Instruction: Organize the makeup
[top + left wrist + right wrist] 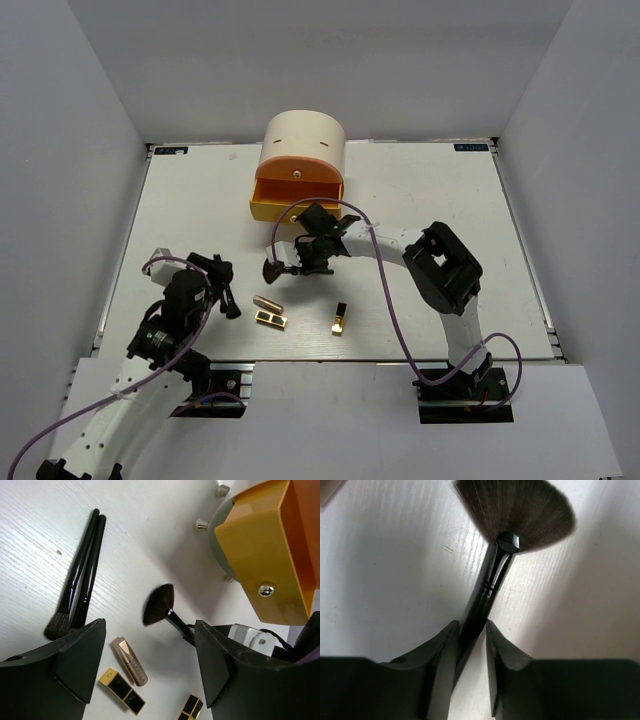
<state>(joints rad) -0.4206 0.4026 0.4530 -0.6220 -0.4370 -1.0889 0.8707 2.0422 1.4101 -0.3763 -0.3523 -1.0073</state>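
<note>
Nearest, at about seven o'clock on the white, faintly grained table (pixel 450 200), the left gripper (pixel 150 645) hangs with its blunt matte-black fingers (pixel 80 665) spread wide, nothing between them; just past it lie two slim glossy black brushes (pixel 82 575) side by side, soft bristle tips toward that gripper; at six o'clock rests a short copper metallic lipstick (pixel 130 661), a flat gold-and-black rectangular case (pixel 122 692) just beside it, a second such case (pixel 340 320) apart toward five o'clock; near the centre the right gripper (pixel 471 630) has its fingers close about the thin lacquered handle of the black fan-headed brush (pixel 495 570), dark bristles splayed flat; one pad lies against the handle, a sliver of light shows at the other, so whether it is clamped I cannot tell; farthest, at twelve o'clock, stands the smooth cream cylindrical box (pixel 304 140), its curved glossy orange-yellow drawer (pixel 265 550) open, a round silver knob (pixel 265 589) on its front.
</note>
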